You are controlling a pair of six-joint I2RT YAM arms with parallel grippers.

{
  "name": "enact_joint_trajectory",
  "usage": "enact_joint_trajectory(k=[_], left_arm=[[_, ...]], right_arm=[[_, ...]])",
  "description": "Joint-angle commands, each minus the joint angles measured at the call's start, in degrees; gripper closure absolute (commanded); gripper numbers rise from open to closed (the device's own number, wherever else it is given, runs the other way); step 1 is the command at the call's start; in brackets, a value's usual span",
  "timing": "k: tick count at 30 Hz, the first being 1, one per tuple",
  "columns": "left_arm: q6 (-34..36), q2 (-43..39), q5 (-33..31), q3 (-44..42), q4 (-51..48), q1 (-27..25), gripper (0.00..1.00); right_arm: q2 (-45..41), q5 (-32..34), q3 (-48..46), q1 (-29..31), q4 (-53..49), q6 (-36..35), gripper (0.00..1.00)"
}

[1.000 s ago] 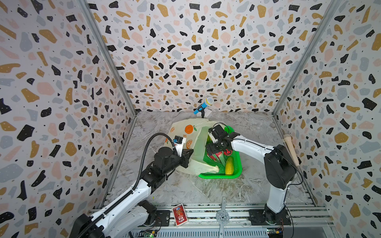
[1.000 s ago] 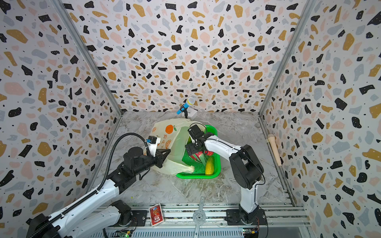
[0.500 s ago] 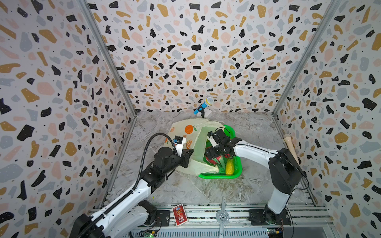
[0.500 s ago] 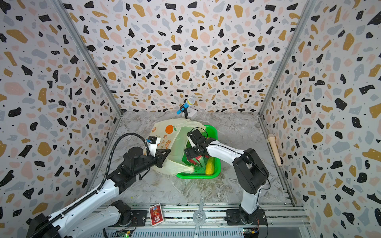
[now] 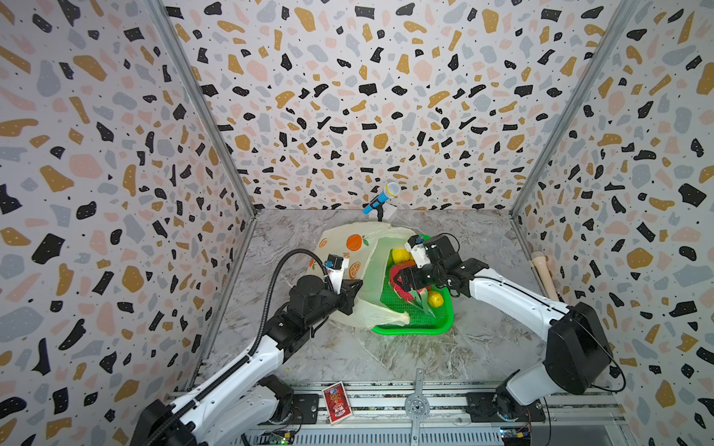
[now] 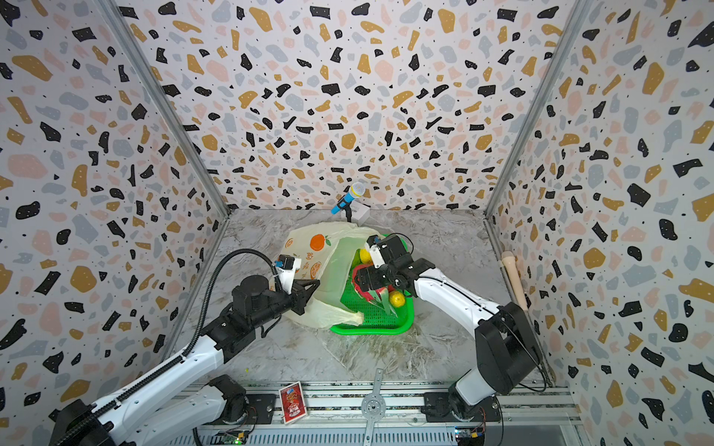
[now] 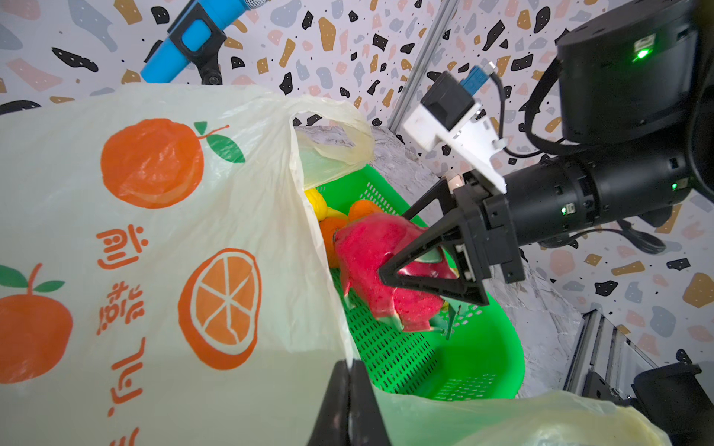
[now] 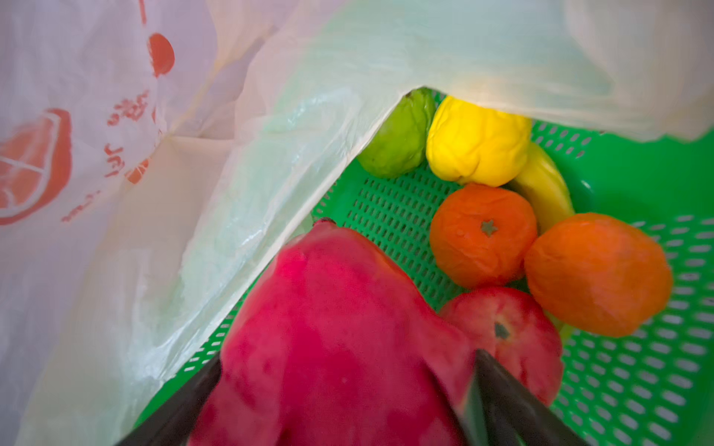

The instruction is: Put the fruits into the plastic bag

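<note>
now, left tool [image 7: 349,367] tight on bag [image 7: 270,173], right tool [image 8: 347,359] tight on one dragon fruit [image 7: 367,247]

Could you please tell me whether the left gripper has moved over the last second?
No. The left gripper stays shut on the plastic bag's edge, at the same spot left of the green basket's rim.

The plastic bag [image 8: 270,135] edge covers part of the bumpy green fruit [image 8: 398,141].
</note>
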Motion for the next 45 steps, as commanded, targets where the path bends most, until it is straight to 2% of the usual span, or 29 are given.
enact_joint_trajectory(k=[1,13,24,32,45], left_arm=[[1.4,0.2,0.5,2.3,1.0,0.3,1.00],[1.8,-0.4,0.5,2.9,0.4,0.3,1.00],[1.7,-2.2,0.4,1.5,0.4,0.3,1.00],[2.4,-2.8,1.0,1.4,0.3,0.2,1.00],[2.7,-6.0,2.2,-2.1,3.9,0.2,1.00]], right_arm=[[-3.4,-4.1,0.7,-1.1,2.2,0.6,1.00],[-3.0,-12.7,5.1,-1.5,4.0,3.1,1.00],[-3.8,-15.3,7.5,-2.3,3.8,4.8,1.00],[-0.3,-19.6,9.7,-2.2,6.3,8.1,1.00],[6.7,-22.4,17.2,-0.5,8.2,11.4,1.00]])
